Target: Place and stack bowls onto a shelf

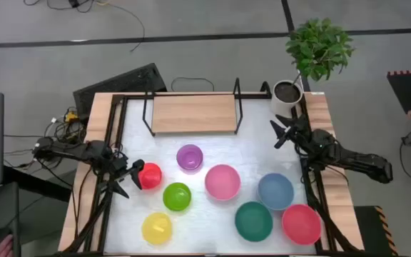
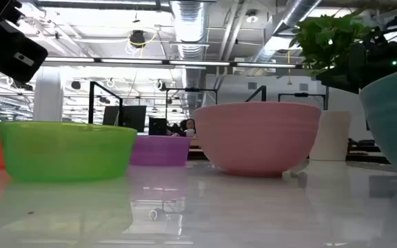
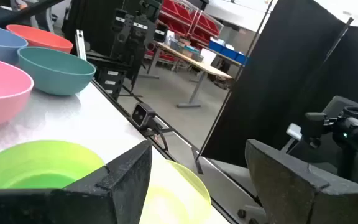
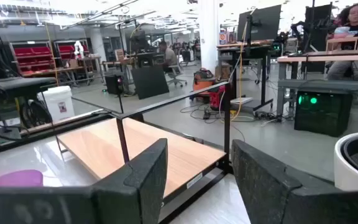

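Note:
Eight bowls rest upright on the white tabletop: purple point(image 1: 189, 157), small red point(image 1: 149, 175), lime-green point(image 1: 177, 196), yellow point(image 1: 156, 228), pink point(image 1: 222, 181), blue point(image 1: 275, 191), teal point(image 1: 253, 220) and large red point(image 1: 302, 223). The wooden shelf point(image 1: 191, 113) in its black frame stands at the far middle. My left gripper point(image 1: 129, 175) is open, just left of the small red bowl, and touches nothing. My right gripper point(image 1: 280, 133) is open at the far right, near the shelf's right end, with nothing between its fingers point(image 4: 138, 177).
A white plant pot point(image 1: 288, 93) with a leafy plant stands at the far right corner, close behind my right gripper. Black frame rails run along the table's left and right sides. Bare tabletop point(image 1: 252, 153) lies between the shelf and the bowls.

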